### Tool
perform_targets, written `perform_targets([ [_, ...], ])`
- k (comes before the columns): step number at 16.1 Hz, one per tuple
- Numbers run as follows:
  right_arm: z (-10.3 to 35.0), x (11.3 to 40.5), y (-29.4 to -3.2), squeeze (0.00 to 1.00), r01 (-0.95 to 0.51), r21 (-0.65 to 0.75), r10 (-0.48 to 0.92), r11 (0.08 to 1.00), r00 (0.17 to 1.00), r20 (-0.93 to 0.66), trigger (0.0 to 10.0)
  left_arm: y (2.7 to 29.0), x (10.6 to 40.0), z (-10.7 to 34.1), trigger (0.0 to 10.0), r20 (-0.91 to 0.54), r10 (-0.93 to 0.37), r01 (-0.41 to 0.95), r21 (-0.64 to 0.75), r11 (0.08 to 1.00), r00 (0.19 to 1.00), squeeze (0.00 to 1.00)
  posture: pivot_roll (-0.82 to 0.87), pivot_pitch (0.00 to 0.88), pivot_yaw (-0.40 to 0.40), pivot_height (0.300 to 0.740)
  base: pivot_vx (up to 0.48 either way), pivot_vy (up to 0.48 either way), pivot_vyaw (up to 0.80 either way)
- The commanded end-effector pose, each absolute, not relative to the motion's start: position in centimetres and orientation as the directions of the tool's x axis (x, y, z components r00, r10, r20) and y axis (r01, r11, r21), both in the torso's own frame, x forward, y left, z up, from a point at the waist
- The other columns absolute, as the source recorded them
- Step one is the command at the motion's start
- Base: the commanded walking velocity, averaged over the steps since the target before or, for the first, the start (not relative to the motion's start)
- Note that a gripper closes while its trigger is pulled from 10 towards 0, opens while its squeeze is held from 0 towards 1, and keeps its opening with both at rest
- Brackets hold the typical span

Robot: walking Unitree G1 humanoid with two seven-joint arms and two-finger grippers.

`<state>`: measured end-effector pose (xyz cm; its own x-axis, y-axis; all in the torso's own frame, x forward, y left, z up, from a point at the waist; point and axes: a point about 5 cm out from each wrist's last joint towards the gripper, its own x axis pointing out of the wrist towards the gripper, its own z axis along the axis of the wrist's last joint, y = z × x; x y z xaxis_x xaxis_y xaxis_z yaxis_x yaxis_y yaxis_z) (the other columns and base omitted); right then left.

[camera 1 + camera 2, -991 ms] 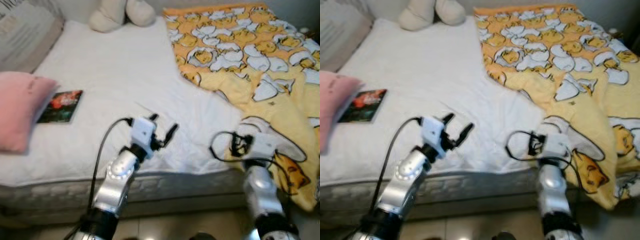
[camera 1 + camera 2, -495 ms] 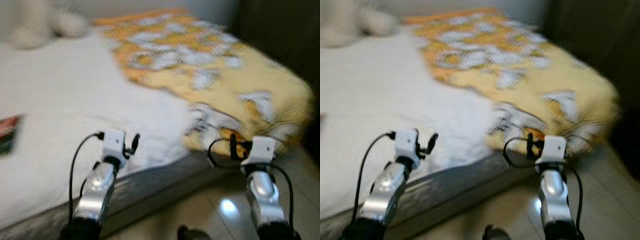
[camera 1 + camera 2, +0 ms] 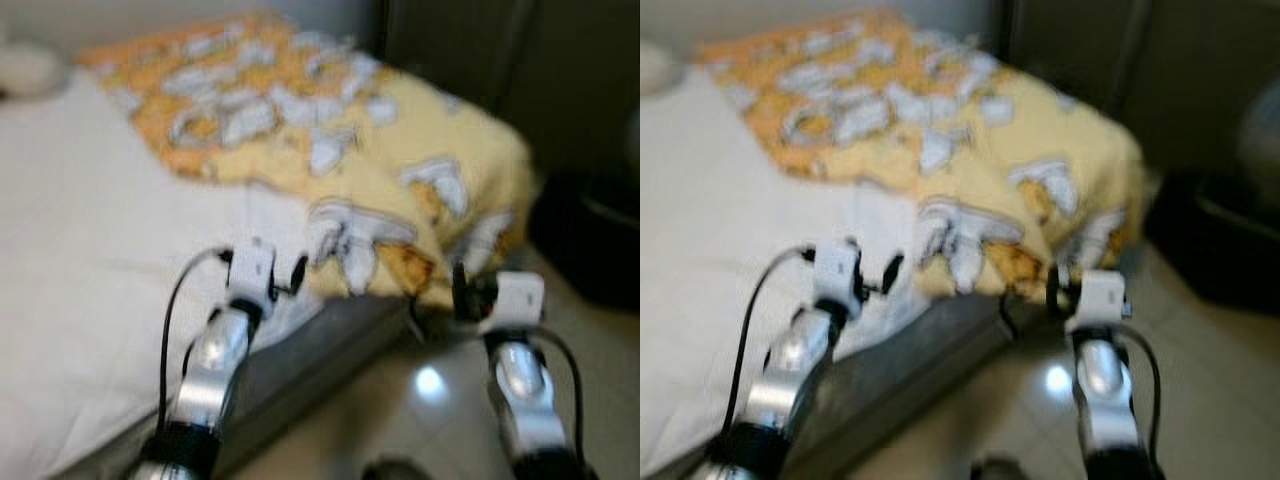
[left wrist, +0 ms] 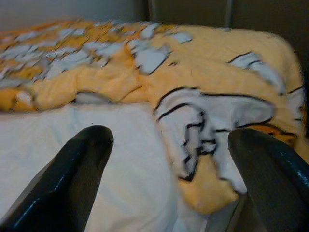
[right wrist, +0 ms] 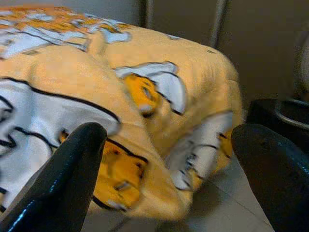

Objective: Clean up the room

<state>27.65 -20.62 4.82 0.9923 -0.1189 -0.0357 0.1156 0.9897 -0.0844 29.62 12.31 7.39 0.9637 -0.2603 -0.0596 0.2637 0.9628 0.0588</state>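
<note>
Two open grippers: L (image 4: 166,179), R (image 5: 169,179), blanket (image 3: 400,150) just ahead.

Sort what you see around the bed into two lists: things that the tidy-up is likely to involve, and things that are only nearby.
Likely part of the job:
yellow blanket, rumpled and hanging off the bed's corner
left gripper, open, over the white sheet
right gripper, open, facing the blanket's hanging edge

Only nearby:
dark object on the floor
tiled floor
</note>
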Motion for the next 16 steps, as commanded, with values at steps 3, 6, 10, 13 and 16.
perform_targets([
  [3, 4.9, 28.0, -19.7, 0.00, 0.064, -0.081, -0.068, 0.995, 0.997, -0.042, 10.0, 12.8, 29.5, 7.8, 10.0, -0.033, -0.242, 0.243, 0.022, 0.970, 0.970, 0.00, -0.11, 0.000, 0.061, 0.736, 0.272, 0.000, 0.17],
  [6, 4.6, 28.1, -19.5, 0.00, 0.069, -0.062, -0.072, 0.996, 0.995, -0.062, 10.0, 12.3, 29.5, 8.1, 10.0, -0.027, -0.275, 0.276, 0.030, 0.961, 0.961, 0.00, -0.11, 0.000, 0.064, 0.740, 0.477, 0.000, 0.33],
  [10, 4.0, 27.9, -19.4, 0.00, 0.075, -0.050, -0.079, 0.996, 0.993, -0.092, 10.0, 11.8, 29.6, 8.7, 10.0, -0.006, -0.310, 0.310, 0.040, 0.950, 0.951, 0.00, -0.11, 0.000, 0.070, 0.740, 0.474, 0.000, 0.00],
  [13, 3.6, 28.0, -19.3, 0.00, 0.072, -0.035, -0.076, 0.997, 0.989, -0.130, 10.0, 12.7, 30.0, 8.7, 10.0, -0.022, -0.262, 0.262, 0.029, 0.965, 0.965, 0.00, -0.10, 0.000, 0.073, 0.740, 0.116, 0.000, 0.00],
  [16, 3.0, 28.5, -19.3, 0.00, 0.088, 0.018, -0.083, 0.996, 0.979, -0.189, 10.0, 13.5, 30.2, 9.0, 10.0, -0.019, -0.235, 0.235, 0.016, 0.972, 0.972, 0.00, -0.09, 0.000, 0.077, 0.740, 0.000, 0.000, 0.00],
])
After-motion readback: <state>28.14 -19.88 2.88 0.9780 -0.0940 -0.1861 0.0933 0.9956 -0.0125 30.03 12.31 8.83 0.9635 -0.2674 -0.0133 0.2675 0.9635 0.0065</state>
